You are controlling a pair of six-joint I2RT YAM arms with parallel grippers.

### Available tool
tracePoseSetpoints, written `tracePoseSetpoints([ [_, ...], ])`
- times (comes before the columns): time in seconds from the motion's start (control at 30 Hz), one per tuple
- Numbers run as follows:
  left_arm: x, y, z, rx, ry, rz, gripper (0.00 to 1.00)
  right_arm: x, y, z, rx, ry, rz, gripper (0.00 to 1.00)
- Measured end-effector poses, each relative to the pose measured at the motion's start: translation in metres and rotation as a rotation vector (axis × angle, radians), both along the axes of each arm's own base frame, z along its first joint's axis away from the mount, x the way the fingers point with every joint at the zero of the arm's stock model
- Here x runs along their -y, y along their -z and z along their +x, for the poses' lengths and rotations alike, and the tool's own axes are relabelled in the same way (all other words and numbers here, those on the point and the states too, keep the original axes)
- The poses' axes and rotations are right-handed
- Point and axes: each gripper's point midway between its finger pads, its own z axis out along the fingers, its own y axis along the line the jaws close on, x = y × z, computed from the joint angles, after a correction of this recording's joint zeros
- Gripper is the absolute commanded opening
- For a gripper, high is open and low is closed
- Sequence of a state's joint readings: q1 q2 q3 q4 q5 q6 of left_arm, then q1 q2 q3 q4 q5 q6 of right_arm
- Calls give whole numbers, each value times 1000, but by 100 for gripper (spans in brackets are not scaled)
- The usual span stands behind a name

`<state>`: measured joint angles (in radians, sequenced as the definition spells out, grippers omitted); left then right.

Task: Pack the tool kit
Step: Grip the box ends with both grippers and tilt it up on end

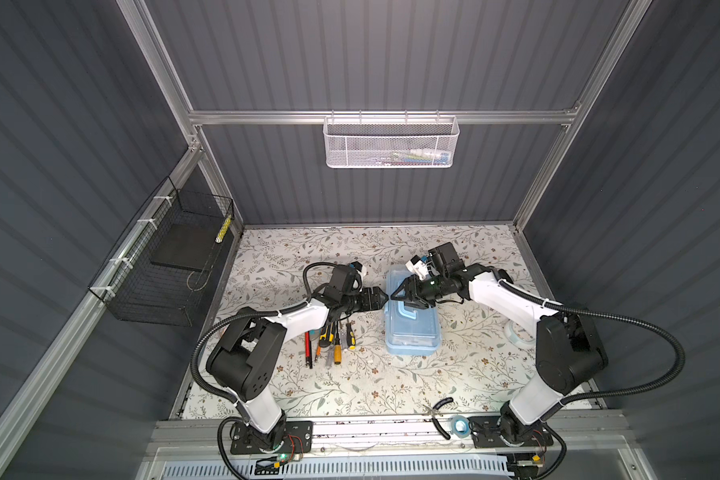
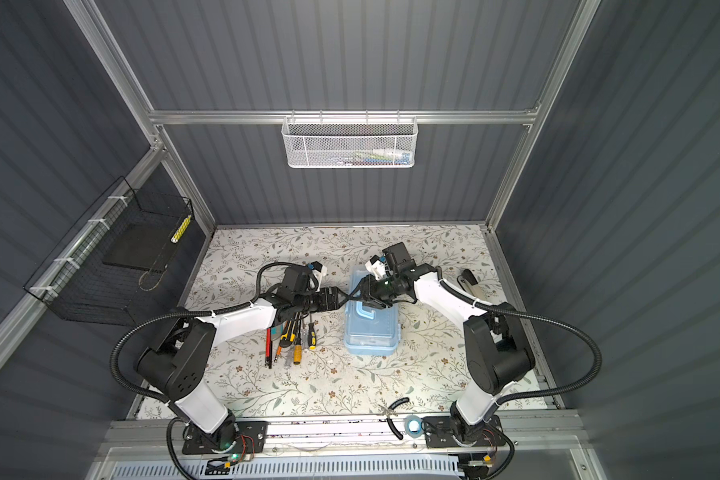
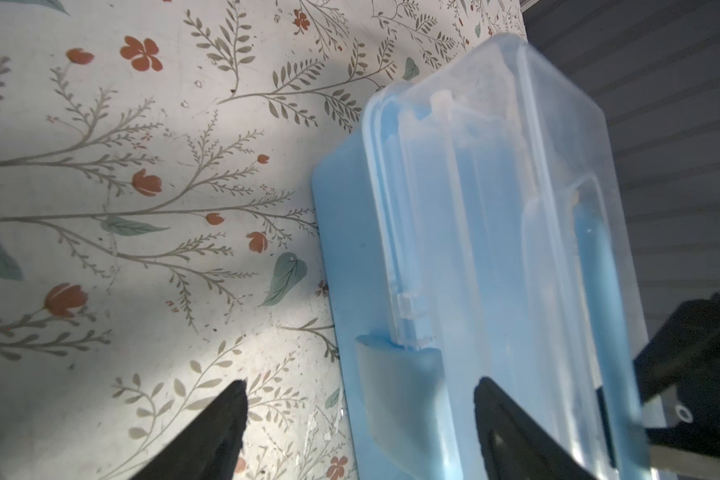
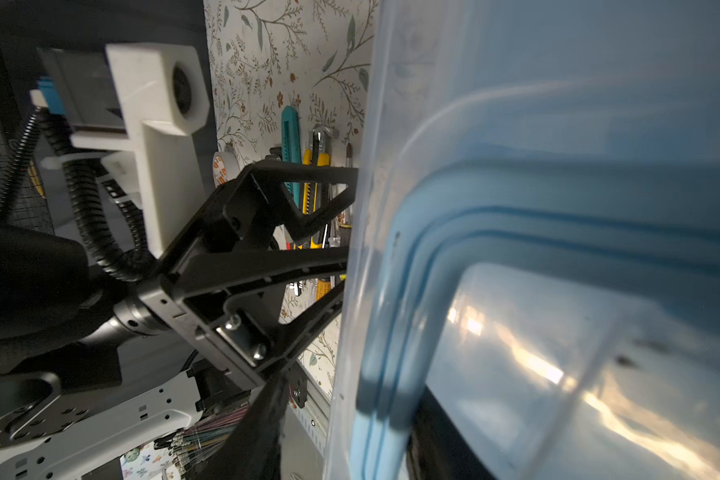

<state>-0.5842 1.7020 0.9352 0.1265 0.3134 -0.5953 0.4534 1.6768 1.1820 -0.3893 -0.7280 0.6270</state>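
The tool kit's light-blue box (image 1: 412, 328) lies on the floral table with its clear lid (image 3: 495, 216) on top and its blue arched handle (image 4: 445, 232) flat on the lid. My left gripper (image 1: 386, 298) is at the box's left side. It is open, with the blue side latch (image 3: 395, 374) between its fingers. From the right, my right gripper (image 1: 402, 301) reaches over the lid. It is open, its jaws straddling the lid's rim and the handle, with a gap on the outer side. Several slim hand tools (image 1: 333, 340) lie left of the box, partly under the left arm.
A white mesh basket (image 1: 391, 141) hangs on the back wall. A black wire basket (image 1: 171, 266) hangs on the left wall. A tape roll (image 1: 516, 332) lies under the right arm. Black-handled pliers (image 1: 439, 415) and a small blue roll (image 1: 459, 424) sit at the front edge.
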Motion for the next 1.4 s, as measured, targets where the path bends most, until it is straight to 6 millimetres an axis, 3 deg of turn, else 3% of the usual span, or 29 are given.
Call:
tracePoseSetpoints([
  [0.13, 0, 7, 0, -10, -4, 15, 86, 0, 1, 1, -2, -11, 24, 37],
  [0.4, 0, 7, 1, -5, -6, 16, 87, 7, 10, 2, -12, -9, 85, 0],
  [0.63, 4, 3, 1, 16, 3, -18, 88, 12, 5, 2, -5, -15, 168, 0],
  [0.77, 5, 0, -1, -4, 0, -127, 89, 14, -1, 0, 7, -23, 227, 0],
  [0.97, -3, -32, 9, -27, -15, -402, 88, 5, -10, -6, 29, -90, 333, 0],
  [1.13, 6, -64, 8, 9, 36, -524, 87, -1, -14, -8, 19, -125, 391, 0],
  [1.4, 4, -64, -4, -19, 71, -548, 86, 7, -15, -4, 16, -112, 424, 0],
])
